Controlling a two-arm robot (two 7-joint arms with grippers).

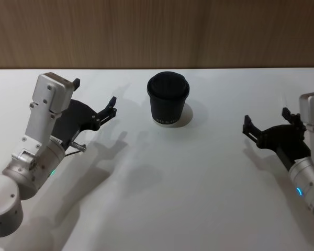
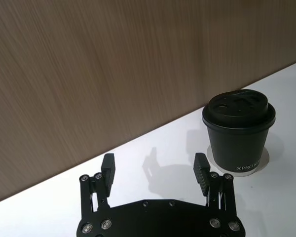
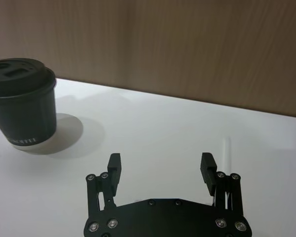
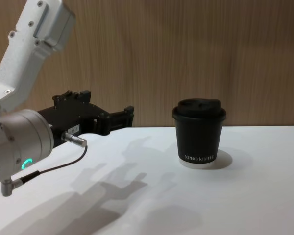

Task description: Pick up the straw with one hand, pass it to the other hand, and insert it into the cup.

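Observation:
The black lidded cup point(image 1: 168, 99) stands upright at the middle back of the white table; it also appears in the chest view point(image 4: 199, 132) and both wrist views point(image 2: 238, 131) point(image 3: 23, 103). A thin pale straw point(image 3: 229, 148) lies faintly on the table just ahead of my right gripper point(image 3: 160, 163). That right gripper point(image 1: 267, 119) hovers open at the right side, holding nothing. To the left of the cup, my left gripper point(image 1: 94, 94) point(image 2: 155, 165) point(image 4: 108, 105) is open and holds nothing, raised above the table.
A wood-panelled wall point(image 1: 157, 31) runs along the table's far edge. A thin grey cable with a metal plug point(image 4: 73, 139) hangs from the left wrist. White tabletop point(image 1: 172, 183) stretches between the arms in front of the cup.

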